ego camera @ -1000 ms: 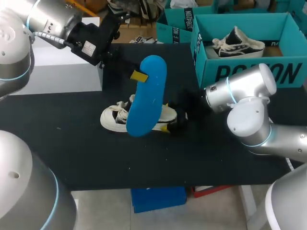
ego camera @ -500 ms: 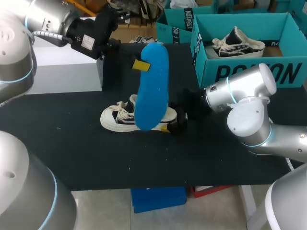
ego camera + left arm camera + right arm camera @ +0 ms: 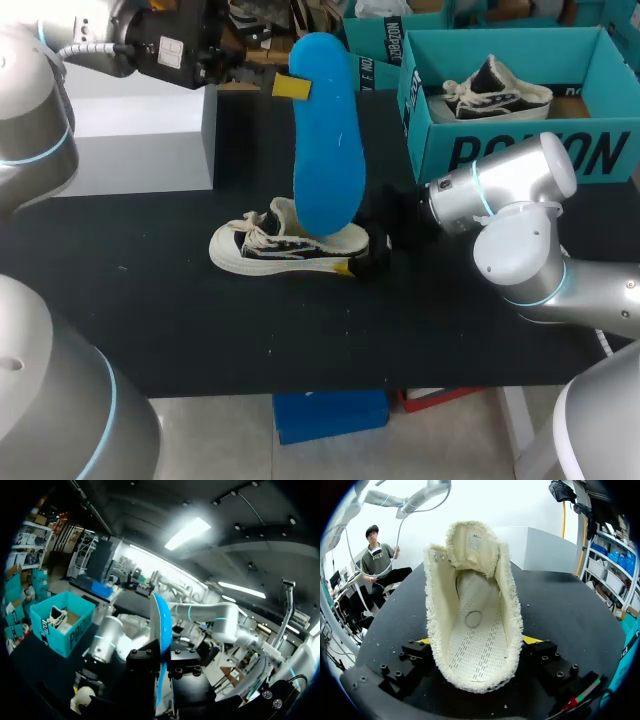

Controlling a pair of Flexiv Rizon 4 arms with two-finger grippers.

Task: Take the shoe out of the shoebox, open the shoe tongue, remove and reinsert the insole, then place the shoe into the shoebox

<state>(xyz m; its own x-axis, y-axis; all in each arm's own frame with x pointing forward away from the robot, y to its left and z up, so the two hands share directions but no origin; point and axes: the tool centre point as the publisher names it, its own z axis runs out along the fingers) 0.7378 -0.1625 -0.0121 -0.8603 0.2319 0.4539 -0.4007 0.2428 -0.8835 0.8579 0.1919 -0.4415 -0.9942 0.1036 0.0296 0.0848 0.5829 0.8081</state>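
A cream and black shoe [image 3: 280, 250] lies on its sole on the black table [image 3: 150, 320], toe to the left. My right gripper [image 3: 362, 255] is shut on its heel. In the right wrist view both fingers press the sides of the fleece-lined shoe [image 3: 472, 630], which is open and has no insole in it. My left gripper [image 3: 290, 85] is shut on the top end of the blue insole [image 3: 325, 140], which hangs upright above the shoe. The left wrist view shows the insole [image 3: 161, 630] edge-on between the fingers, with the shoe [image 3: 82, 697] far below.
A teal shoebox [image 3: 520, 150] stands at the back right with a second shoe [image 3: 495, 95] inside it. A white block [image 3: 110, 140] sits at the back left, near my left arm. Another teal box [image 3: 365, 55] is behind the table.
My left arm has risen and drawn back, lifting the insole higher and turning it from tilted to upright. The right gripper and the shoe have stayed still.
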